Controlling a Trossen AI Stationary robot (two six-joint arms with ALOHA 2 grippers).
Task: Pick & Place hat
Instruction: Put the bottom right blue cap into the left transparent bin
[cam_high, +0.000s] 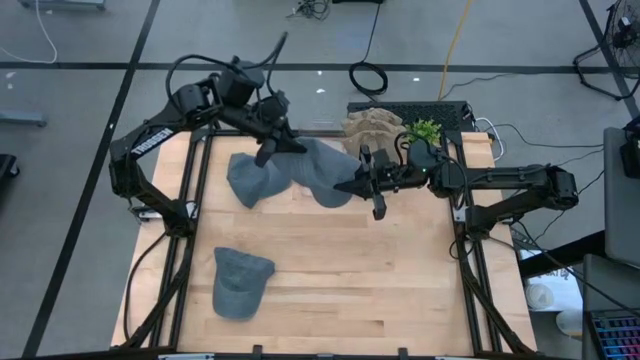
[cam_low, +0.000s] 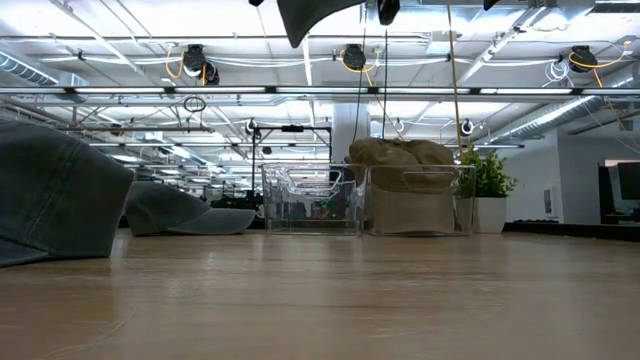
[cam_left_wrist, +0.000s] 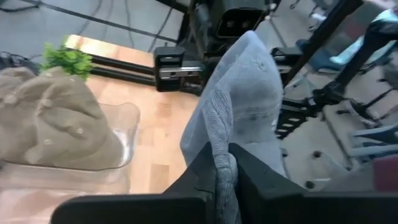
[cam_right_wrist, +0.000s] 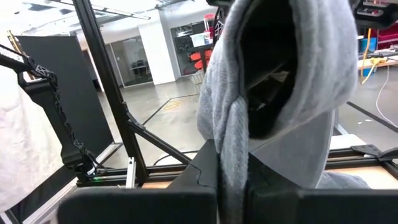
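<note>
Hat in hand: soft grey-blue cloth cap (cam_high: 318, 172), lifted off the pale wooden tabletop (cam_high: 380, 270) at its far middle and hanging between the two arms; in the low view only a dark flap of it shows at the upper edge, clear of the wood
Left gripper (cam_high: 272, 141): over the cap's left side; its fingers (cam_left_wrist: 252, 176) are closed on a bunched fold of the cloth, which rises from between them in the left wrist view
Right gripper (cam_high: 368, 186): at the cap's right edge; its fingers are closed on another gathered fold, with the hollow crown hanging open beyond them in the right wrist view
Why both hold it: judging by the two opposite pinches, the cap is being handed over from the right gripper to the left, which has just closed on it as the right is about to let go
Other hats: second grey-blue cap (cam_high: 252, 180) lying on the tabletop just left of the lifted one, partly under it as seen from above; third grey-blue cap (cam_high: 240, 281) well apart, near the front left
Likely goal: clear plastic bin (cam_left_wrist: 121, 134) at the far edge, already holding tan cloth hats (cam_high: 372, 128); this looks like the place for the cap, though that is a guess
Nearby: small green potted plant (cam_high: 425, 131) beside the bin, close to the right arm
</note>
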